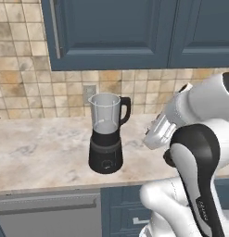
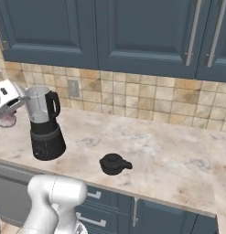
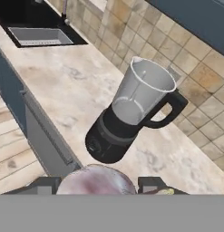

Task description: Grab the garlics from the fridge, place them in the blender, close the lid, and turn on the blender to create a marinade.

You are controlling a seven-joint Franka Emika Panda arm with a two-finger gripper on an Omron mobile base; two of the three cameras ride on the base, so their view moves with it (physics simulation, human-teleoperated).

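A beige marbled worktop (image 2: pixel 178 160) runs under blue cabinets (image 2: pixel 132 32) and a tan tiled wall. The blender (image 1: pixel 106 134) stands upright on it, jar uncovered, its lid (image 2: pixel 114 164) lying on the worktop well to one side. The hand (image 3: pixel 99 186) is closed on a pinkish garlic (image 3: pixel 96 182), held beside the jar.

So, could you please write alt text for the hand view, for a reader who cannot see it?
A pale pinkish garlic sits between the gripper fingertips, in front of the blender, whose clear jar stands open and empty on a marble counter. A sink lies beyond, beside a tiled wall.
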